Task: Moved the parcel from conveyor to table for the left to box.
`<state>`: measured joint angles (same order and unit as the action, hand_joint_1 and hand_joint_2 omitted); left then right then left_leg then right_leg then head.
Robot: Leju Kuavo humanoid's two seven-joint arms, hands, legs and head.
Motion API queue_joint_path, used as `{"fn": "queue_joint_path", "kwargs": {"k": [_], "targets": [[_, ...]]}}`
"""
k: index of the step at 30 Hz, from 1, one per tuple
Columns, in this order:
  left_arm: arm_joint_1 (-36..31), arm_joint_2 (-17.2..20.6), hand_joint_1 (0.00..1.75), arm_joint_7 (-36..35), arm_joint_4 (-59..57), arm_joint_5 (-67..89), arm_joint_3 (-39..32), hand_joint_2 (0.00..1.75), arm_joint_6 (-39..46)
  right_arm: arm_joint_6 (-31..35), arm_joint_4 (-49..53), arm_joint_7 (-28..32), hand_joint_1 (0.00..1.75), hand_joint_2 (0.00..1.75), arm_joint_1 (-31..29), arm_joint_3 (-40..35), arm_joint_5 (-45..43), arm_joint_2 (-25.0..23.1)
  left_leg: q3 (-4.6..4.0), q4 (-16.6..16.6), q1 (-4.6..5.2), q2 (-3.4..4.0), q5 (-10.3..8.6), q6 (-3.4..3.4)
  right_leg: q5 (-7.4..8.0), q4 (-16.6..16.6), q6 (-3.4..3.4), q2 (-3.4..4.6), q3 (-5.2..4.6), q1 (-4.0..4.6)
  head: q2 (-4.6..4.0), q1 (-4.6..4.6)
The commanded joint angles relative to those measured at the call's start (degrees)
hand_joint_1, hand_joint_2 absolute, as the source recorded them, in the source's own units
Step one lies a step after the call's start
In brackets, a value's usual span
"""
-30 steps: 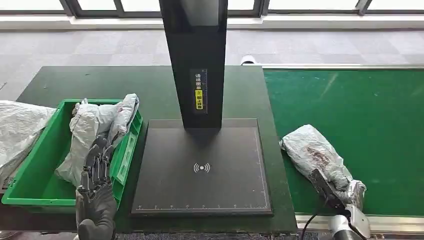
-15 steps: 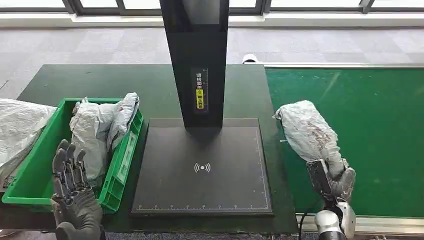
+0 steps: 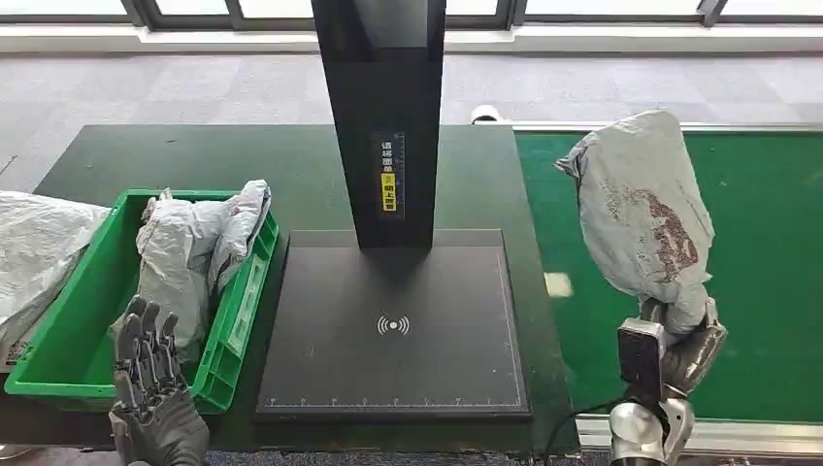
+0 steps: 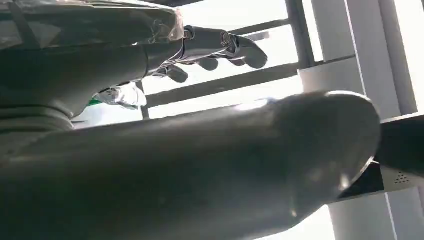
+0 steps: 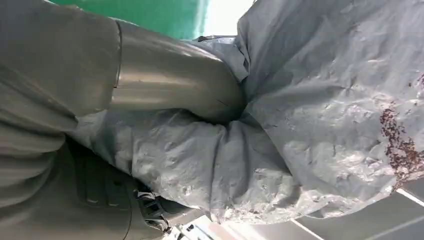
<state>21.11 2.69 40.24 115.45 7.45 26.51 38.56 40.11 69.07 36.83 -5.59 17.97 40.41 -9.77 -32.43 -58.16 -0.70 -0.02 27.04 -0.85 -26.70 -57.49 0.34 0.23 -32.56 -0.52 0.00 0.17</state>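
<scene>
A grey plastic parcel (image 3: 642,209) with a dark red smear stands raised above the green conveyor (image 3: 757,223). My right hand (image 3: 687,348) grips its lower end; in the right wrist view the thumb (image 5: 175,80) presses into the parcel's crumpled wrap (image 5: 320,115). My left hand (image 3: 148,383) hovers with its fingers apart and nothing in it, at the near edge of the green box (image 3: 68,364). The left wrist view has the fingers (image 4: 220,42) spread against bright windows. The box contains two grey parcels (image 3: 184,252).
A black scanner stand (image 3: 383,116) rises from a black pad (image 3: 393,330) in the middle of the dark green table (image 3: 194,160). Another grey bag (image 3: 34,252) lies left of the box. A small white patch (image 3: 558,283) lies on the conveyor.
My right hand has lifted the parcel off the conveyor and tipped it upright. My left hand has drawn back from the box's parcels toward the near left edge.
</scene>
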Motion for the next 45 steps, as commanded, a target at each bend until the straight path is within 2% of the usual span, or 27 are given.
{"fn": "queue_joint_path", "kwargs": {"k": [1, 3, 4, 6, 9, 10, 14, 23, 34, 41, 43, 45], "targets": [[1.02, 2.72, 0.0, -0.24, -2.41, 0.45, 4.41, 0.0, 1.44, -4.57, -1.53, 2.29, 1.75, 1.75, -0.96, -12.24, -1.64, -1.37, 0.07, 0.14, 0.03, 0.3, -0.01, 0.01, 0.07, 0.08, -0.04, 0.28, -0.05, -0.02, 0.0, 0.0], [-0.55, 3.62, 0.0, -0.24, -3.49, -0.53, 5.85, 0.0, 1.44, -5.76, -9.22, 0.55, 1.75, 1.75, -3.13, -17.96, 1.22, -1.86, 0.0, 0.16, 0.02, 0.41, 0.01, 0.0, 0.1, 0.09, -0.06, 0.39, -0.01, 0.0, 0.0, 0.0], [-1.61, 4.29, 0.0, -0.24, -3.89, -1.22, 6.63, 0.0, 1.44, -5.79, -12.97, -0.27, 1.75, 1.75, -4.04, -19.93, 2.43, -2.22, -0.31, 0.1, -0.01, 0.41, 0.07, -0.08, 0.09, 0.06, -0.05, 0.43, 0.01, 0.03, -0.02, 0.0], [-3.56, 4.41, 0.0, -0.24, -4.99, -2.69, 6.18, 0.0, 0.16, -7.21, -19.38, 0.75, 1.75, 1.75, -5.18, -23.81, 2.34, -3.19, -0.36, 0.13, -0.04, 0.26, 0.07, -0.13, 0.03, 0.1, -0.11, 0.27, 0.03, 0.09, 0.0, 0.0], [-4.4, 2.1, 0.0, -0.24, -6.4, -2.8, 2.34, 0.0, -7.07, -7.88, -25.36, -0.38, 1.75, 1.75, -6.16, -28.53, 4.37, -3.71, -0.24, 0.38, -0.06, 0.25, -0.1, -0.14, 0.15, 0.32, -0.18, 0.23, 0.06, 0.18, 0.0, 0.0], [-4.4, 2.1, 0.0, -0.24, -6.4, -2.8, 2.34, 0.0, -7.07, -7.88, -25.36, -0.38, 1.75, 1.75, -6.16, -28.53, 4.37, -3.71, 0.16, 0.25, -0.03, 0.12, -0.11, -0.22, 0.05, 0.18, -0.21, 0.1, 0.05, 0.17, 0.0, 0.0], [-5.64, -1.07, 0.0, -0.24, -8.63, -2.4, -1.94, 0.0, -15.13, -8.75, -28.41, -2.8, 1.75, 1.75, -6.12, -33.02, 8.11, -2.88, 0.14, 0.29, -0.05, -0.01, -0.19, -0.24, 0.09, 0.18, -0.22, 0.08, 0.05, 0.22, 0.0, 0.0], [-8.0, -5.55, 0.0, -0.24, -12.38, -1.1, -7.23, 0.0, -24.86, -12.8, -28.56, -3.42, 1.75, 1.75, -5.91, -32.67, 8.04, -1.29, 0.03, 0.15, 0.02, -0.28, -0.18, -0.26, -0.01, 0.04, -0.2, -0.16, 0.0, 0.15, 0.0, 0.0], [-8.0, -5.55, 0.0, -0.24, -12.38, -1.1, -7.23, 0.0, -24.86, -12.8, -28.56, -3.42, 1.75, 1.75, -5.91, -32.67, 8.04, -1.29, 0.02, 0.16, 0.01, -0.22, -0.17, -0.25, 0.02, 0.07, -0.22, -0.09, -0.04, 0.16, 0.0, 0.0], [-9.56, -9.37, 0.0, -0.24, -14.27, 0.87, -11.88, 0.0, -34.19, -14.52, -19.08, -5.88, 1.75, 1.75, -0.7, -30.45, 9.45, -1.43, -0.05, 0.12, 0.02, -0.32, -0.19, -0.25, -0.01, 0.02, -0.21, -0.19, -0.08, 0.15, 0.0, 0.0], [-10.16, -10.16, 0.0, -0.24, -14.91, 1.45, -13.03, 0.0, -36.34, -15.56, -17.3, -5.68, 1.62, 1.75, 0.09, -29.57, 9.66, -1.65, -0.04, 0.13, 0.03, -0.32, -0.18, -0.25, -0.02, 0.01, -0.21, -0.21, -0.07, 0.14, 0.0, 0.0], [-10.88, -10.85, 0.0, -0.24, -15.72, 1.88, -14.1, 0.0, -38.18, -16.86, -16.06, -5.39, 1.64, 1.75, 0.74, -28.76, 9.68, -1.94, -0.04, 0.13, 0.03, -0.3, -0.18, -0.25, -0.01, 0.02, -0.22, -0.18, -0.07, 0.14, 0.0, 0.0]]}}
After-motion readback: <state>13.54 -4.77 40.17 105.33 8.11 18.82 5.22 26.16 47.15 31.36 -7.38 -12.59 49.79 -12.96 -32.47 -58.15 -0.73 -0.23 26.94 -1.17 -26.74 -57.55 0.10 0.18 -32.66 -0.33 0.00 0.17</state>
